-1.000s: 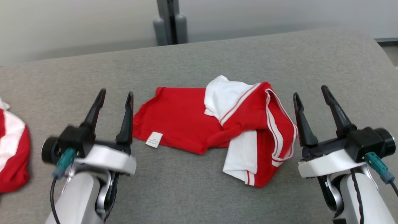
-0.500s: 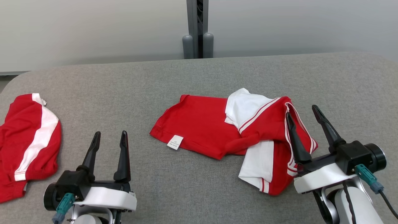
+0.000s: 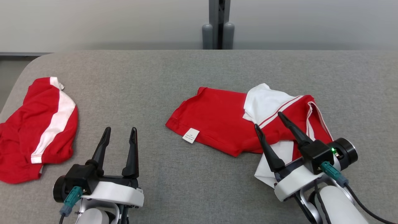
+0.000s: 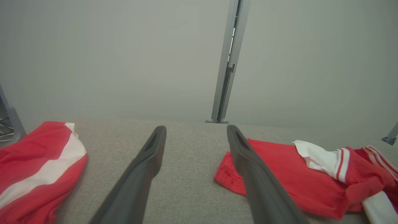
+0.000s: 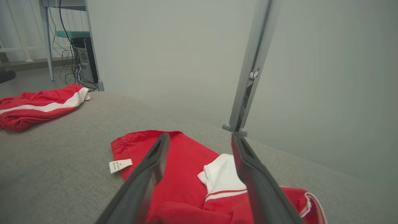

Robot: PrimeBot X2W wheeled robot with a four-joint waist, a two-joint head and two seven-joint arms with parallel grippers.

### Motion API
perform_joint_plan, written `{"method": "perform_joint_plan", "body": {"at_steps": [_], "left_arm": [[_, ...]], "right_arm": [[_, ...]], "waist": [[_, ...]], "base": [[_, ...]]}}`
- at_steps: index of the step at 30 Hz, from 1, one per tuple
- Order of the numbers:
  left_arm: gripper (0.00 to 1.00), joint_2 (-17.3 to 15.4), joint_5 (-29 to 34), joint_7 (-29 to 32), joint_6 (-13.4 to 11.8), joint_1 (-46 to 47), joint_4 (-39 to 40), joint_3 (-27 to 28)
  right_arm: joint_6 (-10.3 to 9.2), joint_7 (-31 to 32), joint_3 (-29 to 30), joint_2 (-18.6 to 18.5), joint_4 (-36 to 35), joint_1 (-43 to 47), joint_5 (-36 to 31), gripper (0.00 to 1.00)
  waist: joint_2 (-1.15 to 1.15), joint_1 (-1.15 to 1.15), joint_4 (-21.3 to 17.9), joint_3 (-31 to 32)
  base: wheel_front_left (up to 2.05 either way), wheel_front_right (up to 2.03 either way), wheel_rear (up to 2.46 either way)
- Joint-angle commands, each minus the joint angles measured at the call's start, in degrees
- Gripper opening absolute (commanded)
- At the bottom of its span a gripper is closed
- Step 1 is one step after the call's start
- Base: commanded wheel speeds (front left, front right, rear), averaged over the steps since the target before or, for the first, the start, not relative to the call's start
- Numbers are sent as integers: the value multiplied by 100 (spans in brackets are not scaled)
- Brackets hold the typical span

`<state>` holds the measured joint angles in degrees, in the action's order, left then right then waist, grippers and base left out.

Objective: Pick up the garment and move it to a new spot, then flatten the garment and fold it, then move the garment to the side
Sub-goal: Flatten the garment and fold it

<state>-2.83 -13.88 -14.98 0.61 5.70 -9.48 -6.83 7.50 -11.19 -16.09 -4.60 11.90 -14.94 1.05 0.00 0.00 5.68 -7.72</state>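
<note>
The garment [image 3: 217,124] is a red top with white panels and striped trim, lying crumpled right of centre on the grey table [image 3: 161,77], a white label [image 3: 191,135] at its near hem. My right gripper [image 3: 267,119] hovers open over its bunched near right part, fingers pointing along it. The right wrist view has the garment [image 5: 186,161] under and between the spread fingers of the right gripper [image 5: 200,135]. My left gripper [image 3: 121,128] stands open above bare table, left of the garment. In the left wrist view the left gripper [image 4: 196,127] has the garment [image 4: 295,174] off to its right.
A second red and white garment [image 3: 40,124] lies heaped near the table's rounded left edge, also seen as a red heap [image 5: 40,104] in the right wrist view. A grey post [image 3: 217,25] stands behind the table against a pale wall. Desk legs and cables [image 5: 77,56] stand beyond the left end.
The head camera has turned, shifting the whole picture. Relative to the garment, my right gripper has come in from beside its right edge to over it; my left gripper now stands farther from its left edge.
</note>
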Motion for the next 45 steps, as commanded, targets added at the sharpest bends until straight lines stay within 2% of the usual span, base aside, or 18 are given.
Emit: {"method": "perform_joint_plan", "body": {"at_steps": [1, 8, 16, 20, 22, 32, 39, 45], "left_arm": [[100, -15, -107, -18, -39, 122, -20, -94], [100, -14, -270, -18, -128, 176, -113, -283], [100, -14, -381, -18, -176, 207, -123, -444], [100, -14, -417, -18, -194, 259, -129, -471], [100, -14, -428, -18, -200, 271, -127, -471], [100, -14, -399, -18, -187, 300, -153, -517], [100, -15, -418, -18, -167, 337, -153, -659], [100, -14, -441, -18, -194, 312, -146, -774]], "right_arm": [[-1, 166, -157, -158, 155, -117, 49, 100], [-1, 793, -665, -568, 674, -237, 148, 100], [-1, 1196, -936, -948, 900, -359, -24, 100], [-1, 1386, -871, -1019, 1054, -462, -137, 100], [-1, 1440, -838, -1039, 1084, -493, -196, 0], [-1, 1109, -173, -777, 781, -796, 182, 0], [-1, 1360, 558, -961, 771, -1381, 489, 0], [-1, 1463, 1538, -1241, 1310, -1945, 371, 0]], "waist": [[0, 0, 247, -130], [0, 0, 579, -255], [0, 0, 791, -353], [0, 0, 860, -408], [0, 0, 882, -431], [0, 0, 861, -396], [0, 0, 946, -410], [0, 0, 1129, -555]], "base": [[0, 0, 0], [0, 0, 0], [0, 0, 0], [0, 0, 0], [0, 0, 0], [0, 0, 0], [0, 0, 0], [0, 0, 0]]}}
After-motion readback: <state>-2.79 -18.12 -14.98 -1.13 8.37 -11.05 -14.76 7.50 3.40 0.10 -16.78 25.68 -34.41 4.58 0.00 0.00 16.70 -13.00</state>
